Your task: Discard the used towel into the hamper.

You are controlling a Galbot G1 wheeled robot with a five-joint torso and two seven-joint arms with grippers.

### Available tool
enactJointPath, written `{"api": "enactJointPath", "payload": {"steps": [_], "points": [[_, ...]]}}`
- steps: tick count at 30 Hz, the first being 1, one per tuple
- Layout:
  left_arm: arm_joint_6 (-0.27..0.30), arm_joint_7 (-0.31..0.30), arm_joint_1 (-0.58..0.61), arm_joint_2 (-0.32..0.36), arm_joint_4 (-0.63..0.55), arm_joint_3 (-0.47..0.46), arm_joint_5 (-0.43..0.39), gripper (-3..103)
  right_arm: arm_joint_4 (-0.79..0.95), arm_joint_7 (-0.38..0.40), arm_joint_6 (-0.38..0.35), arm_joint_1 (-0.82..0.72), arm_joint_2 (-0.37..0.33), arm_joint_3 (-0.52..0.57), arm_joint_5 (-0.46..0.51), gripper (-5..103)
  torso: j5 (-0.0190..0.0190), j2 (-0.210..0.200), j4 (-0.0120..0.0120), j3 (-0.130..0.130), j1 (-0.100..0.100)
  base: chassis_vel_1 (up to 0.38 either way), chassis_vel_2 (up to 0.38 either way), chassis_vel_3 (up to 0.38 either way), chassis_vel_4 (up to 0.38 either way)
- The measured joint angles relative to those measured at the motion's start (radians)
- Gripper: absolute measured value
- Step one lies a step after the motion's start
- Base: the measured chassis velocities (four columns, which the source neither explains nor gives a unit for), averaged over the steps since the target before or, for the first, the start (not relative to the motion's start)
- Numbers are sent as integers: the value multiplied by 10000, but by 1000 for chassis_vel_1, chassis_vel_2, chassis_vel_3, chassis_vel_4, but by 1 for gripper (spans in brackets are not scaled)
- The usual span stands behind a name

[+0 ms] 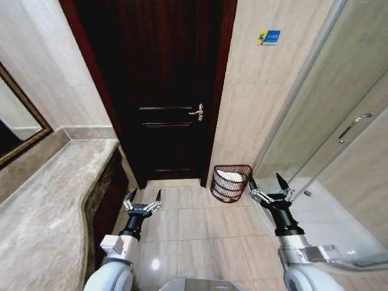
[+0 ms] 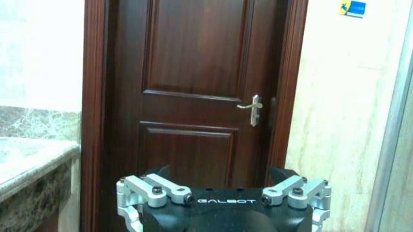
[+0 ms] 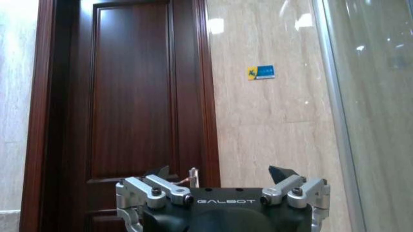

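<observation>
1. Lettering reading "GALBOT" sits on the body of each gripper in your wrist views.
2. Your left gripper (image 1: 143, 198) hangs over the tiled floor (image 1: 188, 224) beside the marble surface (image 1: 42, 200), fingers spread wide and holding nothing.
3. Your right gripper (image 1: 267, 183) hovers near the glass shower door (image 1: 339, 121), also wide and holding nothing.
4. Your hamper (image 1: 230, 183) stands on the floor by the dark door (image 1: 163, 85), with white cloth (image 1: 230, 177) inside.
5. You cannot read the blue wall sticker (image 1: 268, 37).

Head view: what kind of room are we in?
Most likely a bathroom, perhaps a hotel's: a marble vanity counter with a framed mirror on the left, a glass shower door on the right, tiled floor, and a woven hamper holding something white beside the dark wooden door.
</observation>
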Motion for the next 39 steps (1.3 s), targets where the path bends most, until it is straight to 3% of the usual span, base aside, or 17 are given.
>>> {"api": "enactJointPath", "payload": {"steps": [14,39], "points": [[0,0,0,0,0,0,0,100,-41,-161,82,-21,95,-88,-271,100,-1,-5,2,3,5,-21,26,18,-23],[0,0,0,0,0,0,0,100,-93,-141,309,-71,127,-36,-203,100,0,-4,0,3,6,-81,-86,-85,-80]]}}
